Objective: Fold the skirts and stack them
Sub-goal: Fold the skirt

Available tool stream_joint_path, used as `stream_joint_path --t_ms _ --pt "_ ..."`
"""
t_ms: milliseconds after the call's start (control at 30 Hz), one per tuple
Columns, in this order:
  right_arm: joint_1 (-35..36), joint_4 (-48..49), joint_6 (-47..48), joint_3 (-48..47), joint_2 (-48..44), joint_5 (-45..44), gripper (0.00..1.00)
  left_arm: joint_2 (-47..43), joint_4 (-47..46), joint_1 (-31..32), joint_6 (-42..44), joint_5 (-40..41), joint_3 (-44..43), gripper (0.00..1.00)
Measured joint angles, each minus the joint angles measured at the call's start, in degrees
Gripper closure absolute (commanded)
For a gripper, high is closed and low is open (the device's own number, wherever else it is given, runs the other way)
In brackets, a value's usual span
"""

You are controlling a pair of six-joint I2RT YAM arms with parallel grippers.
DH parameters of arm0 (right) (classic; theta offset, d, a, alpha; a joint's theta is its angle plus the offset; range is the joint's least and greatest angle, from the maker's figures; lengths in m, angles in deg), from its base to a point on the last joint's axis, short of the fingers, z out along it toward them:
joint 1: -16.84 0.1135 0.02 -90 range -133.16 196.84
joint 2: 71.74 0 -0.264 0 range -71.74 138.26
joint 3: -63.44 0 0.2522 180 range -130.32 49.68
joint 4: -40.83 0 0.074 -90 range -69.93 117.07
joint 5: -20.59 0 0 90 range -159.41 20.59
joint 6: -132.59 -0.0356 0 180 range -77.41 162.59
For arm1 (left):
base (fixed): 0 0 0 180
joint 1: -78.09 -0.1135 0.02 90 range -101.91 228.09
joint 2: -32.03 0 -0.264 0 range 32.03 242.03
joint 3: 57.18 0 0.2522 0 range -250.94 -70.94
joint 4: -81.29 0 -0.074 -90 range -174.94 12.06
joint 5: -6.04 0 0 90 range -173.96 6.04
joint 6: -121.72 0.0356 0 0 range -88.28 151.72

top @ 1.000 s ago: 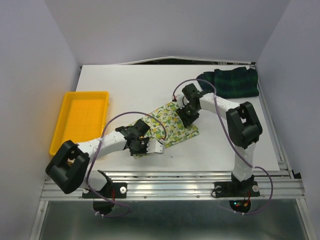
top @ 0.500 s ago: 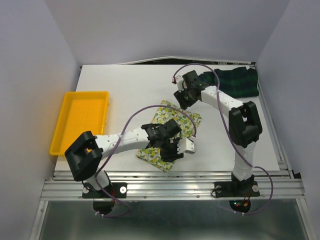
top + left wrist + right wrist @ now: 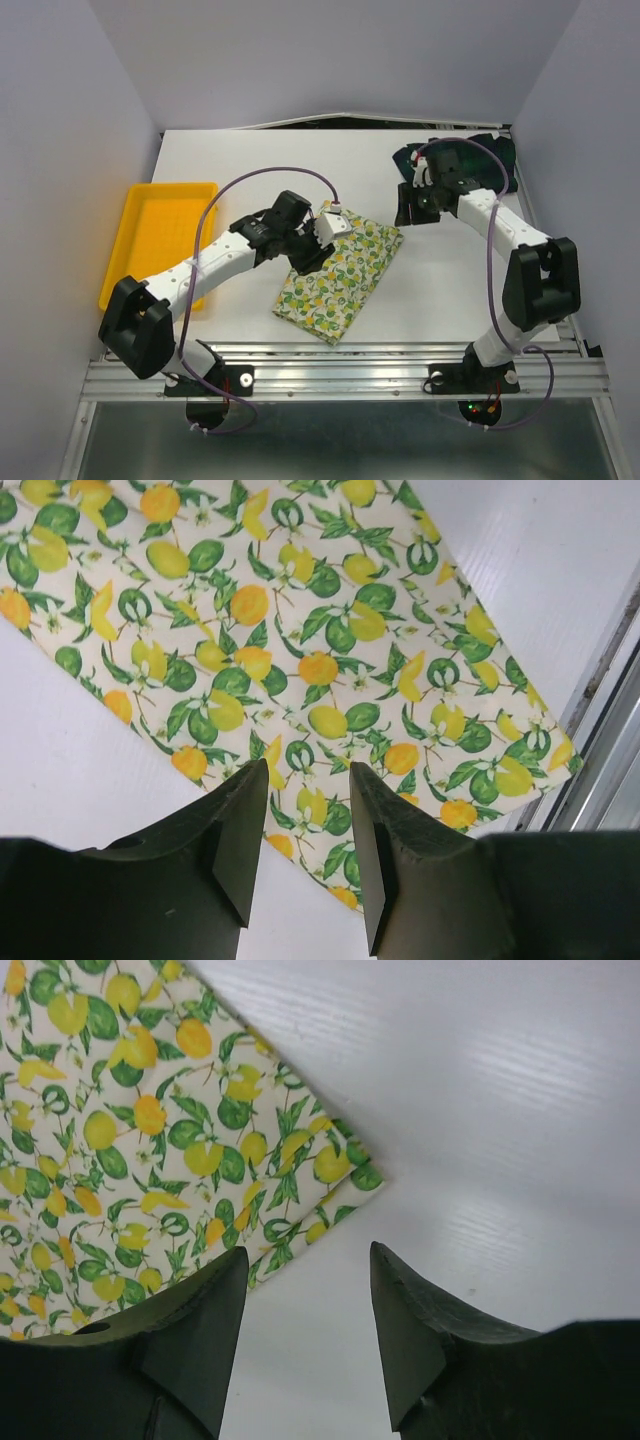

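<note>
The lemon-print skirt [image 3: 338,278] lies folded in a long slanted rectangle at the table's middle. It fills the left wrist view [image 3: 300,630], and its corner shows in the right wrist view [image 3: 150,1130]. My left gripper [image 3: 306,252] [image 3: 308,780] hovers over the skirt's far left end, open and holding nothing. My right gripper [image 3: 407,210] [image 3: 307,1260] is open over bare table just right of the lemon skirt's far corner. The dark plaid skirt [image 3: 495,165] lies bunched at the back right, partly behind the right arm.
A yellow plastic tray [image 3: 165,240] sits at the left edge of the white table [image 3: 250,170]. The metal rail [image 3: 350,360] runs along the near edge. Walls close in the left, back and right sides.
The left gripper let go of the lemon skirt's edge, opened, and swung back to the skirt's far left end. The skirt now lies folded. The right gripper moved right toward the plaid skirt and opened wider.
</note>
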Motion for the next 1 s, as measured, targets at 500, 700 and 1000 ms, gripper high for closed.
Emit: stream_joint_path --t_ms 500,700,1000 --pt "0.9 0.7 -6.9 1.0 13.1 6.4 0.67 0.4 -3.4 -1.7 -2.8 1.0 4.4 0.51" --pt "0.6 0.9 -7.7 0.8 16.3 7.1 0.99 0.7 -4.3 -1.7 -3.0 1.4 4.4 0.51" --pt "0.6 0.2 -5.4 4.2 10.2 9.4 0.99 0.7 -5.1 -1.7 -2.8 1.8 8.1 0.54"
